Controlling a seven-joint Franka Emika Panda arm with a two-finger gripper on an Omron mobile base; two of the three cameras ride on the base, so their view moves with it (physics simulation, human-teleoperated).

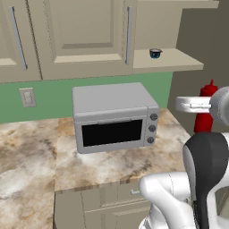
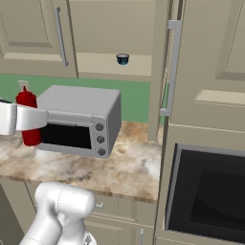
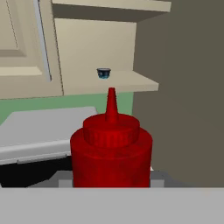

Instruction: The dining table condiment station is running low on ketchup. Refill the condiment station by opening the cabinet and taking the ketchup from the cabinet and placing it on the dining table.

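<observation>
Ketchup (image 3: 111,151) fills foreground, clamped upright in tool (image 1: 203,107), lifted clear of surface (image 1: 112,165) beside microwave (image 1: 114,117); likely kept upright for carrying to dining table

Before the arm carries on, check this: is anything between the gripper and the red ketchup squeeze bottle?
Nothing visible: the small red ketchup squeeze bottle sits right in front of the hand camera, apparently already at the gripper, with the grey microwave off to one side.
</observation>
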